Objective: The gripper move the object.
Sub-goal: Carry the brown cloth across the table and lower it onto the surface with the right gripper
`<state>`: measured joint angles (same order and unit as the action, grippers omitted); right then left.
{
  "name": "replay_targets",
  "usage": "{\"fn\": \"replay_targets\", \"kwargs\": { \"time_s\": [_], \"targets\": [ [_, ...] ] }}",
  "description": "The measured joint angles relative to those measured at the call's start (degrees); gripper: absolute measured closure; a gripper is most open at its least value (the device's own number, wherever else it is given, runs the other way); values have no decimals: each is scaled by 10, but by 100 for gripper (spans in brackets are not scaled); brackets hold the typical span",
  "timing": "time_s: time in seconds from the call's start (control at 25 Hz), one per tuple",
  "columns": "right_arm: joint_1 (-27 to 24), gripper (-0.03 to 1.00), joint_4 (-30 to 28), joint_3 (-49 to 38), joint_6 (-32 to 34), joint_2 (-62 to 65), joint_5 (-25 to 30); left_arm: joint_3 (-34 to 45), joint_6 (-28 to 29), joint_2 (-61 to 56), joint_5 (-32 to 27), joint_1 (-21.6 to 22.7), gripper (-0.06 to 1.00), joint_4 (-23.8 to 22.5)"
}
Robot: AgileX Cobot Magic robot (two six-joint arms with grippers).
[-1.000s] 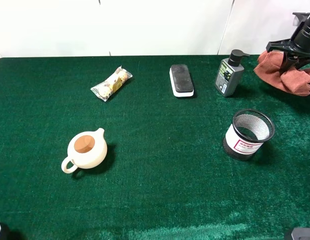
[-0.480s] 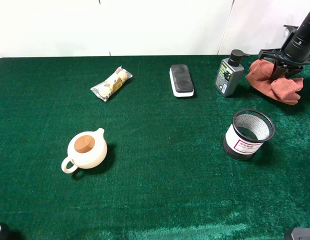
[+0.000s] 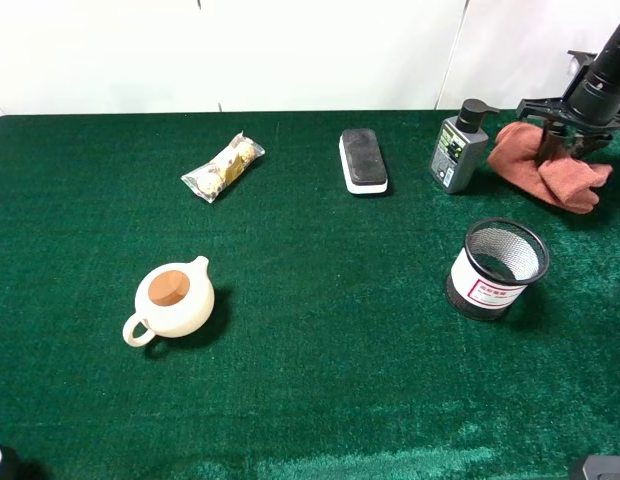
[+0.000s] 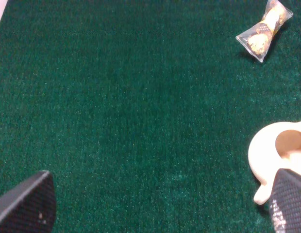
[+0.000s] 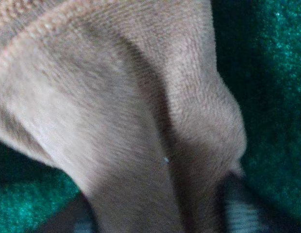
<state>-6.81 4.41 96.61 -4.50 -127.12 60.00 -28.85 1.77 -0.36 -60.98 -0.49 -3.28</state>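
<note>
A reddish-brown cloth point(image 3: 545, 165) lies bunched on the green table point(image 3: 320, 300) at the far right, just right of a grey pump bottle point(image 3: 458, 148). My right gripper point(image 3: 560, 140) stands over the cloth's middle and is letting go of it. In the right wrist view the cloth point(image 5: 141, 121) fills the picture, and the dark fingertips point(image 5: 240, 211) show at its edge. My left gripper point(image 4: 159, 201) is open and empty, well above bare green cloth near the table's front left. A cream teapot point(image 4: 276, 150) lies on the table well below its fingers.
A cream teapot point(image 3: 173, 300) with a brown lid stands at front left. A wrapped snack point(image 3: 223, 167) and a black board eraser point(image 3: 363, 159) lie at the back. A black mesh cup point(image 3: 498, 268) stands in front of the bottle.
My right gripper has come down and to the left with the cloth. The cloth now rests on the table closer to the bottle, more spread out. The left arm has not moved.
</note>
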Motion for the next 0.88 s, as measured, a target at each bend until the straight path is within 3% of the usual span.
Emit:
{"fn": "replay_targets", "kwargs": {
  "time_s": [0.08, 0.2, 0.88],
  "targets": [
    [0, 38, 0, 0, 0, 0, 0, 0, 0, 0, 0, 0, 6, 0],
    [0, 30, 0, 0, 1, 0, 0, 0, 0, 0, 0, 0, 6, 0],
    [0, 27, -21, 2, 6, 39, 42, 0, 0, 0, 0, 0, 6, 0]
  ]
}}
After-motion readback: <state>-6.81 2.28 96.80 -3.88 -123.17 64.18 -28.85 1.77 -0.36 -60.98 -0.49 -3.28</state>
